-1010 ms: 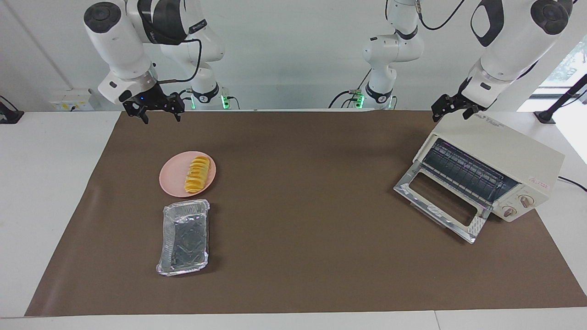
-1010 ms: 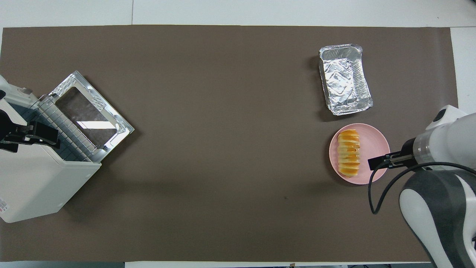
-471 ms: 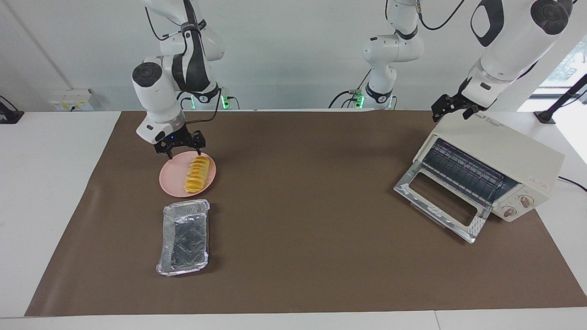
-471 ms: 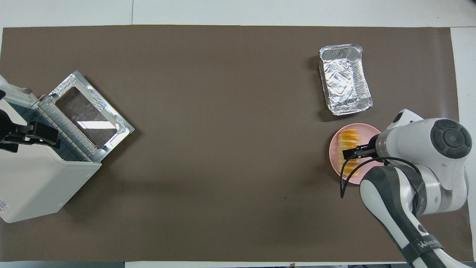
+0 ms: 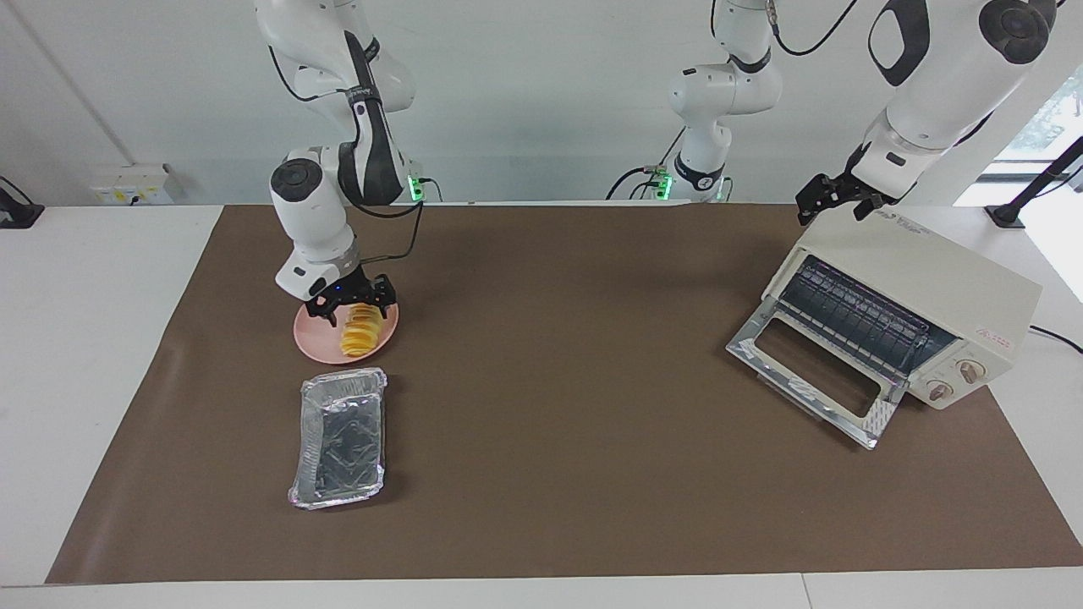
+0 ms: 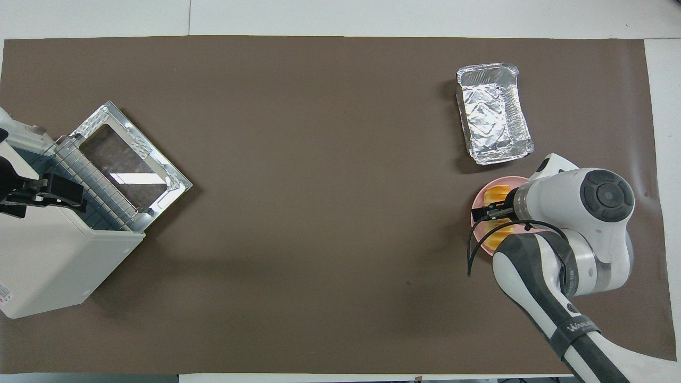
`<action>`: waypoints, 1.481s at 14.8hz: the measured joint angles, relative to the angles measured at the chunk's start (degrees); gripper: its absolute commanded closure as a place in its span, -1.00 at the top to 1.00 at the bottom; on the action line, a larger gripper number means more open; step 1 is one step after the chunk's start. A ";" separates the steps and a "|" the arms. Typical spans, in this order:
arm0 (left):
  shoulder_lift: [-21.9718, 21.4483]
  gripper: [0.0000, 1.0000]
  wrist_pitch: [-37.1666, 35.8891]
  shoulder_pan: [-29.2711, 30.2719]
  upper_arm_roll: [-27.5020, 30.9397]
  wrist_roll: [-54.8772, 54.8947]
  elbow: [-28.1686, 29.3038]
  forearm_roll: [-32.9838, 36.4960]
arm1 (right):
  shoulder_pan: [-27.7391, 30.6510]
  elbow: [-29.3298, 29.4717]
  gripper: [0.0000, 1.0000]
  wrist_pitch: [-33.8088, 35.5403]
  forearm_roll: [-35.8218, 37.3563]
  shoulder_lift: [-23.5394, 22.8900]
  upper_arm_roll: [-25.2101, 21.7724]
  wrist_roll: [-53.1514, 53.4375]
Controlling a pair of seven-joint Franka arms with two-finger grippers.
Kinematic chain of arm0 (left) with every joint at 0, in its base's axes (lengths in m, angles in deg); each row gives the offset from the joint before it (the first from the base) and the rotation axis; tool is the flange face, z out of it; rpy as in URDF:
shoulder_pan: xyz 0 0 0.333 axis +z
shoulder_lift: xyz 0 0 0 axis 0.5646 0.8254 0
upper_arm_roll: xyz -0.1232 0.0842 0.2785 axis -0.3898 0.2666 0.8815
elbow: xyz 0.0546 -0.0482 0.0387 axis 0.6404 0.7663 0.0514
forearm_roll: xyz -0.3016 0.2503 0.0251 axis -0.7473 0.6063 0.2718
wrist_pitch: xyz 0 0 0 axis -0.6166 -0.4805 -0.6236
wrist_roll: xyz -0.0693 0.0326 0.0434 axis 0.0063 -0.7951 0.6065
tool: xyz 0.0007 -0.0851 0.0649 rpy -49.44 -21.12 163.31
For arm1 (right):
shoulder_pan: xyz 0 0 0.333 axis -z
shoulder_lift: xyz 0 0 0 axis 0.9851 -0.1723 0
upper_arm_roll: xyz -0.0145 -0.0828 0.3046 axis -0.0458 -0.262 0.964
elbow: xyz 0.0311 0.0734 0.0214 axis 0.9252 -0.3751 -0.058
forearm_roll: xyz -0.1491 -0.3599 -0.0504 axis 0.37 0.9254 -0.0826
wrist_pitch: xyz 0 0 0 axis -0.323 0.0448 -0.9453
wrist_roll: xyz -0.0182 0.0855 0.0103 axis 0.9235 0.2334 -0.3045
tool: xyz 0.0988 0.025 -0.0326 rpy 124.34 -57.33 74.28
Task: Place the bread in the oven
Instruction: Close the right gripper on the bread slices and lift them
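Facing view shows our right gripper low over the bread, jaws spread astride its middle on the pink plate. We fear a pinch could tip the loaf or drag the plate. Left gripper waits over the oven; its jaws we cannot tell.

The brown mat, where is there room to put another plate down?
The big bare stretch of brown mat lies between the pink plate and the oven. It is crowded at the right arm's end: the bread, foil tray and right tool sit together. The oven's open door takes room too.
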 measured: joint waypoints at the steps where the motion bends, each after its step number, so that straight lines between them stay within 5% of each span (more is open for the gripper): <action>1: 0.00 1.00 0.00 0.00 0.00 0.00 0.00 0.00 | 0.00 -0.17 1.00 0.00 0.00 0.00 0.00 0.00; 4: 0.00 1.00 0.00 0.00 0.00 0.00 0.00 0.00 | 0.04 -0.91 1.00 0.00 0.02 -0.01 -0.01 -0.88; 6: 0.00 1.00 0.00 0.00 0.00 0.00 0.00 0.00 | 0.09 -1.11 0.73 0.00 0.02 0.00 -0.11 -1.53; 10: 0.00 1.00 0.00 0.00 0.00 0.00 0.00 0.00 | 0.10 -1.92 -0.08 -1.15 0.03 0.00 -0.17 -2.18; 13: 0.00 1.00 0.00 0.00 0.00 0.00 0.00 0.00 | 0.16 -2.37 -1.00 -2.69 0.05 0.00 -0.29 -2.67; 22: 0.00 1.00 0.00 0.00 0.00 0.00 0.00 0.00 | 0.20 -1.28 -1.00 -0.43 0.05 0.02 -0.35 -2.87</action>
